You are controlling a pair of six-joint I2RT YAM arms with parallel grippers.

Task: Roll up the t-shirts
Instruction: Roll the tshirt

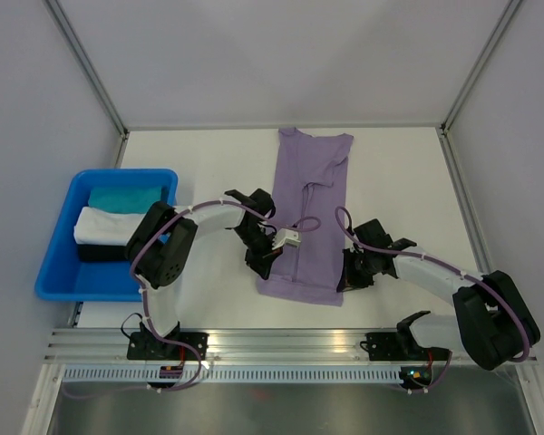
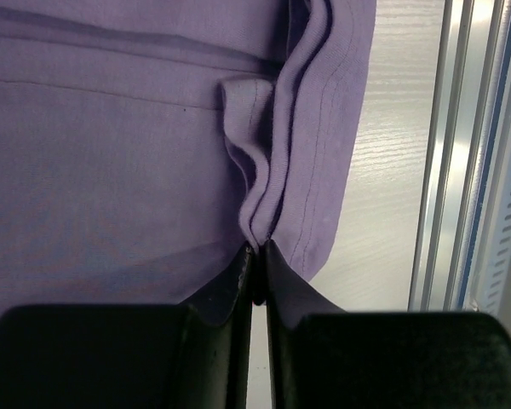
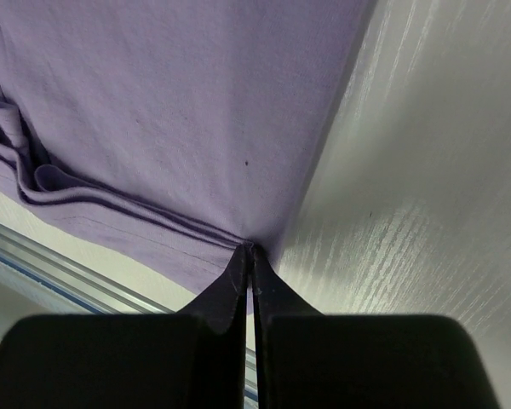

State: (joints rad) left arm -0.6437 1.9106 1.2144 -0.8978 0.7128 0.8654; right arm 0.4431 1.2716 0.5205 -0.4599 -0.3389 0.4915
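Your left gripper (image 2: 257, 251) and right gripper (image 3: 249, 249) each pinch the near hem of the thin lavender t-shirt (image 1: 313, 181); rolling begins, so next curl it evenly toward the far side

From above, the left hand (image 1: 259, 263) and right hand (image 1: 348, 279) are close to the near corners of the t-shirt (image 1: 313, 199), whose far end leaves both wrist views.

Body: left arm (image 1: 168, 246), right arm (image 1: 435, 276): black joint housings, white link shells, purple cables (image 1: 343, 217) looped alongside, white ties. Black base blocks (image 1: 163, 344). On left gripper (image 2: 256, 256), right gripper (image 3: 249, 254): matte black tapered fingers (image 2: 226, 294).
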